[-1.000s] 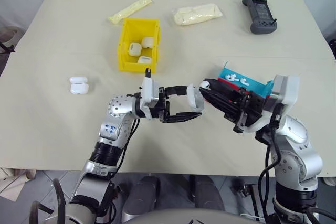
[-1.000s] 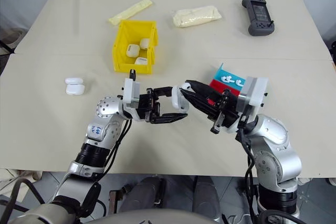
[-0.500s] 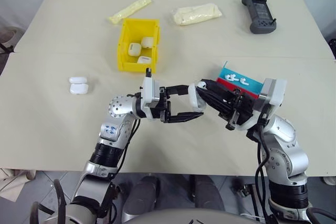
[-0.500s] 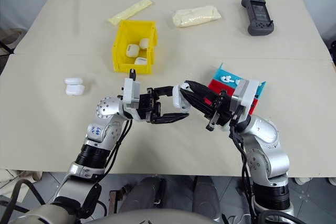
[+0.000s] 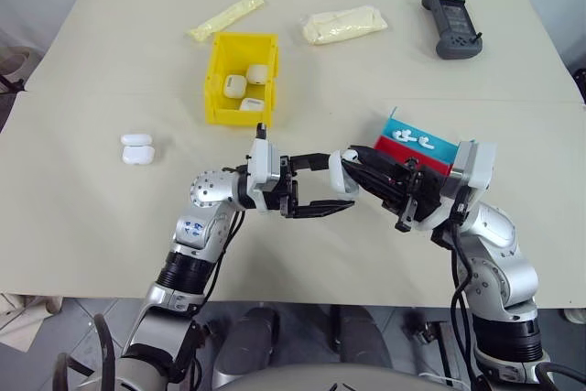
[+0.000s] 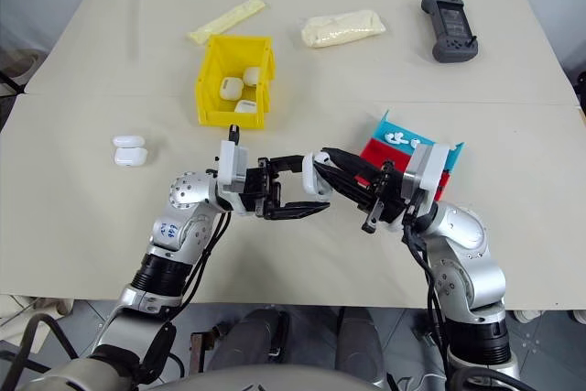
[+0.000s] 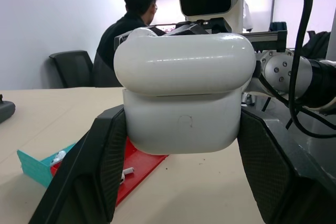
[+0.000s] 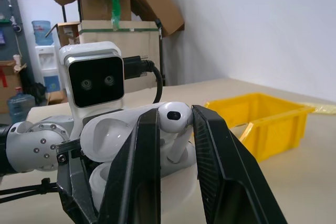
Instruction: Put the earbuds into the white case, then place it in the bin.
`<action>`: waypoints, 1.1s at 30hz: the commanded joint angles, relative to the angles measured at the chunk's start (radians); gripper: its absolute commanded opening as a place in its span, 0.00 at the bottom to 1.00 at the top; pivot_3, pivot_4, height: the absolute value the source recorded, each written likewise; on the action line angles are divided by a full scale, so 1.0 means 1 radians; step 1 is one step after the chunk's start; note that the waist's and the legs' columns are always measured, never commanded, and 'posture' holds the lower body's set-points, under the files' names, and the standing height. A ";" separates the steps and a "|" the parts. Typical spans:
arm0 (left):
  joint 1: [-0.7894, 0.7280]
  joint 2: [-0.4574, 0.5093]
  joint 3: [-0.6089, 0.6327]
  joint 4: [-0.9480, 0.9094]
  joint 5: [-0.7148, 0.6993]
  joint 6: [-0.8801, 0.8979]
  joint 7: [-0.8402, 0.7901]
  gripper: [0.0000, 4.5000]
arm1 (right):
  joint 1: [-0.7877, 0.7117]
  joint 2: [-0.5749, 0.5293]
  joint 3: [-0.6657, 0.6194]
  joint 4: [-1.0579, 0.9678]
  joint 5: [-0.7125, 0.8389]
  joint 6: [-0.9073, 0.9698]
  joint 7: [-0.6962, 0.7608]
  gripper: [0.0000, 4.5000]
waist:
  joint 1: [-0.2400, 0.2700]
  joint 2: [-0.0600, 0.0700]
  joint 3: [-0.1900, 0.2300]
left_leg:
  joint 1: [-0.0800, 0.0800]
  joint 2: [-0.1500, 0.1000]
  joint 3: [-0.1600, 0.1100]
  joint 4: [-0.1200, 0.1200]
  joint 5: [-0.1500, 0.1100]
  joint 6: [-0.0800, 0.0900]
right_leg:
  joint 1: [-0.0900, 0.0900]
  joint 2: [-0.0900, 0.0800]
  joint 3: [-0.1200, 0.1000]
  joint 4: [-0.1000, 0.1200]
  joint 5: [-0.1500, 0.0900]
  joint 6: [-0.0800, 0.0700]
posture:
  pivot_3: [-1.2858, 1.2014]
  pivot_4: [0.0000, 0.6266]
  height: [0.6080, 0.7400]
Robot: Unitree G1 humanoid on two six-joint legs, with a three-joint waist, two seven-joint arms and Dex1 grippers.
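Observation:
Over the middle of the table my left gripper (image 5: 335, 182) is shut on the white case (image 5: 340, 172), its fingers (image 7: 100, 166) clamping the case body (image 7: 181, 114) on both sides. The lid (image 8: 107, 129) stands open. My right gripper (image 5: 352, 158) meets the case from the right, shut on one of the earbuds (image 8: 175, 116), whose stem reaches down into the open case. More earbuds (image 5: 408, 137) lie on the red-and-blue tray (image 5: 430, 147) behind my right arm. The yellow bin (image 5: 221, 80) stands further back on the left with several white cases (image 5: 244, 85) inside.
Another white case (image 5: 136, 148) lies on the table at the left. Two pale plastic bags (image 5: 226, 16) (image 5: 344, 24) and a dark handheld controller (image 5: 451, 21) lie near the far edge. A person (image 7: 131, 9) sits in the background beyond the table.
My right gripper, holding the earbud, has sunk slightly and drawn closer onto the case. The left gripper and case have stayed in place.

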State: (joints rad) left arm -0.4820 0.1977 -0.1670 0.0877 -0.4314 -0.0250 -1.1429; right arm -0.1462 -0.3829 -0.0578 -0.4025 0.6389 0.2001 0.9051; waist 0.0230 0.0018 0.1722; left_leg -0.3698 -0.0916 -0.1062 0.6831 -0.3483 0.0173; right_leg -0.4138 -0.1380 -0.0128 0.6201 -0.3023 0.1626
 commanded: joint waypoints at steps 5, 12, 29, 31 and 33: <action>-0.032 -0.027 0.026 -0.023 -0.017 -0.040 0.027 0.62 | -0.031 -0.045 -0.008 -0.006 0.063 0.056 0.021 0.48 | 0.001 0.000 0.000 | 0.000 0.000 0.000 0.000 0.000 0.000 | 0.000 0.000 0.000 0.000 0.000 0.000 | 0.52 0.24 1.00; -0.032 -0.038 0.028 -0.003 -0.012 -0.058 0.022 0.62 | -0.020 -0.131 -0.085 -0.011 0.092 0.063 0.048 0.98 | 0.001 0.000 0.000 | 0.000 0.000 0.000 0.000 0.000 0.000 | 0.000 0.000 0.000 0.000 0.000 0.000 | 0.52 0.24 1.00; -0.005 0.022 0.056 0.065 0.011 -0.098 0.006 0.62 | 0.337 -0.293 -0.516 0.503 -0.124 -0.455 0.242 1.00 | 0.003 0.000 0.000 | 0.001 0.000 0.001 0.000 0.000 0.001 | 0.002 0.000 0.000 -0.001 0.000 0.000 | 0.52 0.24 1.00; -0.007 0.018 0.058 0.072 0.014 -0.106 0.014 0.62 | 0.333 -0.314 -0.531 0.559 -0.129 -0.468 0.241 1.00 | 0.001 0.000 0.000 | 0.001 0.000 0.001 -0.001 0.000 0.001 | 0.002 0.000 0.000 -0.002 0.000 0.000 | 0.52 0.24 1.00; -0.008 0.012 0.057 0.075 0.016 -0.113 0.022 0.62 | 0.318 -0.334 -0.524 0.587 -0.129 -0.473 0.257 1.00 | -0.002 0.000 0.000 | 0.002 0.001 0.002 -0.001 0.000 0.001 | 0.002 0.001 0.001 -0.002 0.000 0.000 | 0.52 0.24 1.00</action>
State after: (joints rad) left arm -0.4786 0.2147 -0.1190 0.1748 -0.4207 -0.1163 -1.1310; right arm 0.1834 -0.6982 -0.5589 0.1856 0.5034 -0.2491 1.1506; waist 0.0207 0.0019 0.1721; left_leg -0.3679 -0.0904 -0.1037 0.6817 -0.3483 0.0177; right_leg -0.4120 -0.1371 -0.0119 0.6181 -0.3023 0.1626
